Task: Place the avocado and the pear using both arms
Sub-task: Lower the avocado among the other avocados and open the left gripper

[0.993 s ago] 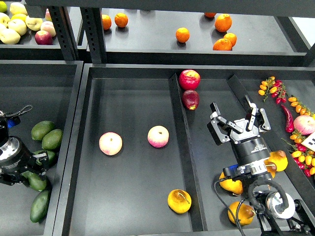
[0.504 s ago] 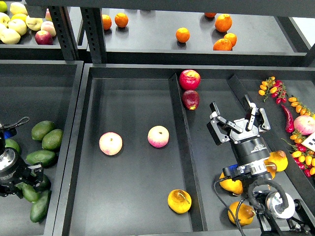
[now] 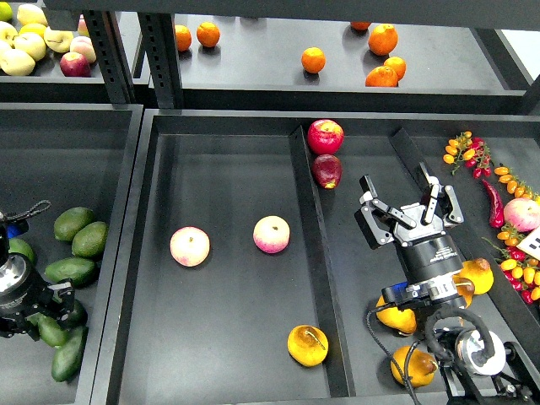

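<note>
Several dark-green avocados lie in the left bin, among them one [image 3: 70, 271] beside my left gripper and two more [image 3: 81, 231] further back. My left gripper [image 3: 46, 305] sits low among them, dark and end-on, so I cannot tell whether it holds one. A yellow-orange pear [image 3: 307, 345] with a brown stem lies at the front of the middle tray [image 3: 228, 354]. My right gripper [image 3: 409, 211] is open and empty above the right compartment. More pears [image 3: 396, 317] lie beneath that arm.
Two pink-yellow peaches [image 3: 190, 245] [image 3: 272, 234] lie in the middle tray. Two red apples [image 3: 326, 136] sit by the divider [image 3: 314, 245]. Oranges [image 3: 313, 60] are on the back shelf, with pale apples [image 3: 29, 42] at its left. Chilies and small tomatoes [image 3: 506, 181] lie at the right.
My left gripper has moved down and to the left among the avocados, uncovering one that lies beside it. The right arm has not moved.
</note>
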